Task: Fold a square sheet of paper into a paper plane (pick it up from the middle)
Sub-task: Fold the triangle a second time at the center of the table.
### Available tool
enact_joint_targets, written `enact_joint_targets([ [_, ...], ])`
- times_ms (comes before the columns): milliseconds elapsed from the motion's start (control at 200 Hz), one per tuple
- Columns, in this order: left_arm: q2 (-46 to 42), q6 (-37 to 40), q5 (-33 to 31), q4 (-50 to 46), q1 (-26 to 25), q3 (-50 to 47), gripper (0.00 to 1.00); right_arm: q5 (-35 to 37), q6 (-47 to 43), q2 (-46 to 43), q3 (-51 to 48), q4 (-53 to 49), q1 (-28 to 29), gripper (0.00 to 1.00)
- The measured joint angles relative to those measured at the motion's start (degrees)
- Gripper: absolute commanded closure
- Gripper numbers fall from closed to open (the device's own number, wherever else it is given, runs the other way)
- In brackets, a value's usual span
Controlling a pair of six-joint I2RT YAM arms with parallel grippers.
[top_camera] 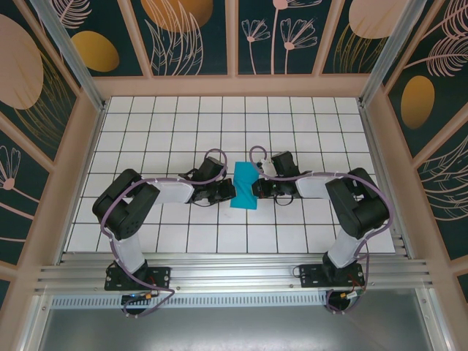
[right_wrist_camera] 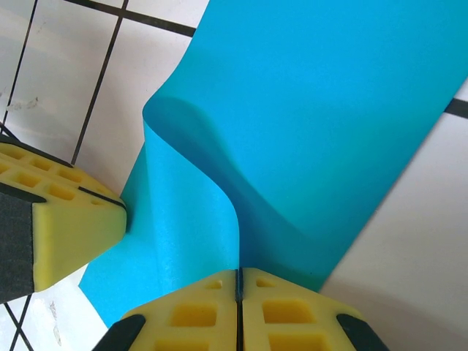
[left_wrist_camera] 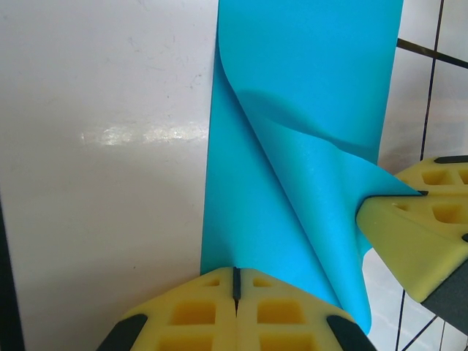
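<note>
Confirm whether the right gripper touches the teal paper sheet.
Touching. The right wrist view shows the right gripper shut on the paper sheet, whose curled edge enters its closed seam.

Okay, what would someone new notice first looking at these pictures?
A bright teal sheet of paper at the centre of the white gridded table, one flap curling up. The left gripper and right gripper meet it from either side, yellow fingers shut, the right pinching the raised flap.
</note>
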Motion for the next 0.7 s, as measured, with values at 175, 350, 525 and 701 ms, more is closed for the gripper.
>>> enact_joint_targets([
  [175, 0.0, 0.2, 0.0, 0.0, 0.0, 0.0, 0.93, 0.0, -0.2, 0.4, 0.6, -0.2, 0.0, 0.91],
  [350, 0.0, 0.4, 0.0, -0.1, 0.0, 0.1, 0.92, 0.3, -0.5, 1.0, 0.7, -0.4, 0.0, 0.9],
  [525, 0.0, 0.6, -0.1, -0.3, -0.1, 0.2, 0.89, 0.4, -0.6, 1.5, 1.1, -0.4, 0.0, 0.9],
  [701, -0.2, 0.6, -0.7, -0.7, -0.2, 0.4, 0.81, 0.4, -1.3, 1.6, 1.1, -0.4, 0.0, 0.9],
])
